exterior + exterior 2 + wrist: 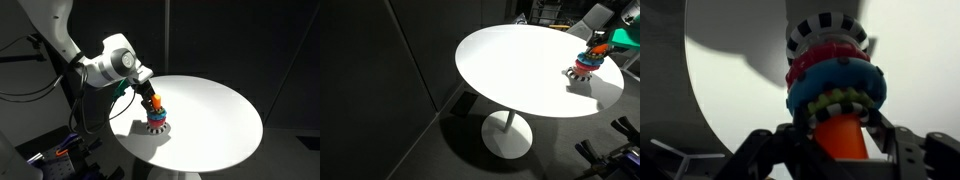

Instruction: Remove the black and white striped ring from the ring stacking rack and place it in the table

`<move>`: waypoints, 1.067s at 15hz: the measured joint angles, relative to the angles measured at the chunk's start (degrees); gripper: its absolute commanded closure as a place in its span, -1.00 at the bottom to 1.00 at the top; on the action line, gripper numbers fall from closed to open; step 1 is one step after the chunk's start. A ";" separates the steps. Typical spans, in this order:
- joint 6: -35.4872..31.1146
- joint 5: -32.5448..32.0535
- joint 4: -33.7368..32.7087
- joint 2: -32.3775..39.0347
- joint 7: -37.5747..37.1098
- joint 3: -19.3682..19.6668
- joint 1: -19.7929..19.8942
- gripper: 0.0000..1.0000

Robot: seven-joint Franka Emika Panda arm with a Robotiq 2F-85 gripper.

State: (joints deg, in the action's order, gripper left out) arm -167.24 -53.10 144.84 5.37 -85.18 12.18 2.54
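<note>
The ring stacking rack [157,120] stands on the white table [215,115] near its edge, and shows in both exterior views [584,68]. In the wrist view its rings [830,75] are red, blue and green-yellow, and the black and white striped ring [836,109] sits uppermost round the orange peg. A second striped piece [825,30] lies at the stack's bottom. My gripper [841,120] is down over the peg top. Its fingers press both sides of the upper striped ring, which is still on the peg.
The round table [510,65] stands on a single pedestal in a dark room. Cables and equipment [60,150] lie on the floor by the robot's base. Chairs stand beyond the table [570,25]. My arm [110,62] reaches in over the table edge.
</note>
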 measured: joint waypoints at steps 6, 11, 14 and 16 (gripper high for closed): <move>-0.12 2.60 0.68 -0.01 1.75 -0.48 -0.04 -1.00; -0.12 4.06 0.68 -0.02 3.35 -0.90 -0.04 -1.00; -0.12 4.16 0.68 -0.02 3.66 -0.98 -0.04 -1.00; -0.12 4.16 0.68 -0.02 3.71 -1.02 -0.04 -1.00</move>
State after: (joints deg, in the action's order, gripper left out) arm -167.35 -48.95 145.52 5.35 -81.47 11.17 2.50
